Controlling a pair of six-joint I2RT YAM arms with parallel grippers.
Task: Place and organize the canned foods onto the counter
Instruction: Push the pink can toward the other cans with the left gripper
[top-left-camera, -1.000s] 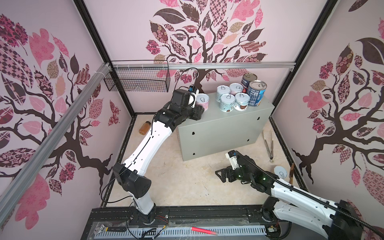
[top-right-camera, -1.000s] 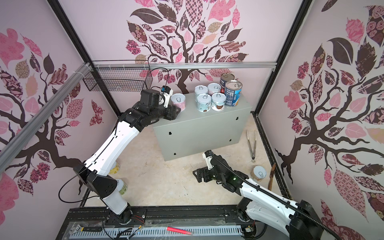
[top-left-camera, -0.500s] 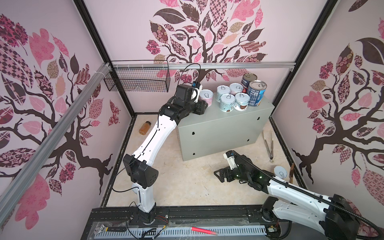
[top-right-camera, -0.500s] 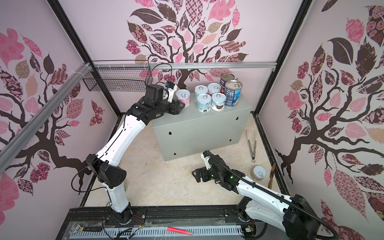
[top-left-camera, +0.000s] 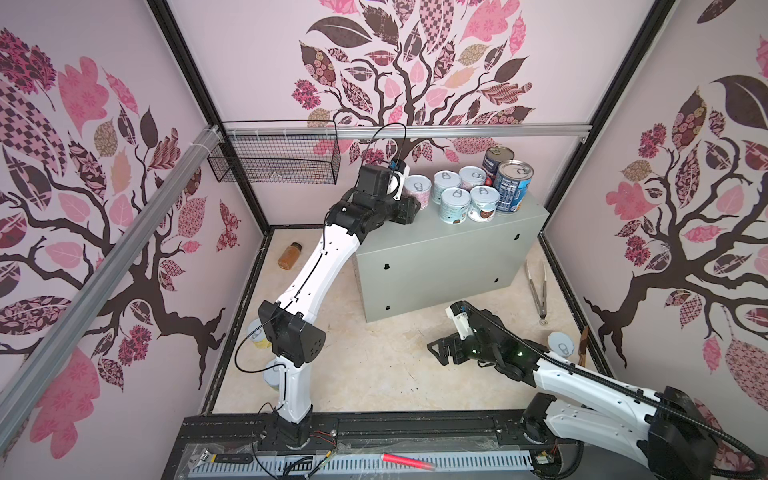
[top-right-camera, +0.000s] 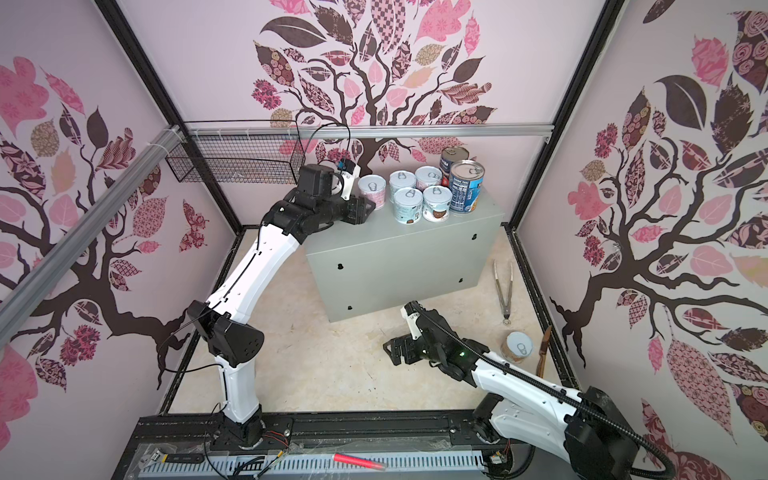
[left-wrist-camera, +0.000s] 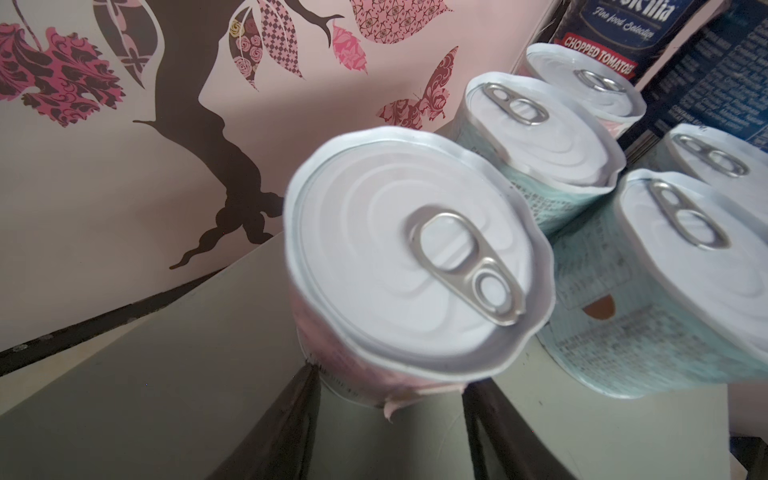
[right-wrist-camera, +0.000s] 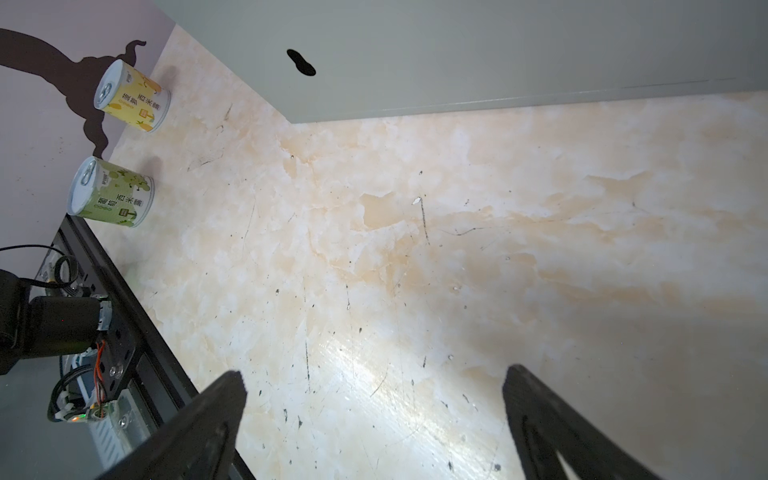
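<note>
My left gripper (top-left-camera: 417, 199) (left-wrist-camera: 390, 376) is part open against a short pink-labelled can (top-left-camera: 416, 188) (left-wrist-camera: 411, 257) at the back left of the grey counter (top-left-camera: 436, 257) (left-wrist-camera: 166, 374). Its fingers press the near side of the can. Beside it on the counter stand several short white-lidded cans (top-left-camera: 455, 203) and two taller cans (top-left-camera: 513, 185). My right gripper (top-left-camera: 436, 351) (right-wrist-camera: 374, 372) hangs open and empty low over the floor before the counter. A yellow can (right-wrist-camera: 131, 97) and a green can (right-wrist-camera: 110, 193) stand by the left wall, and another can (top-left-camera: 560, 343) by the right wall.
An amber bottle (top-left-camera: 289, 255) lies on the floor at the back left. Metal tongs (top-left-camera: 536, 286) lie right of the counter, with a wooden-handled tool (top-left-camera: 583, 340) near the right wall. A black wire basket (top-left-camera: 274, 162) hangs on the back rail.
My left arm has pushed the pink can to the right along the counter's back, closer to the other cans. My right gripper has shifted slightly left, still open.
</note>
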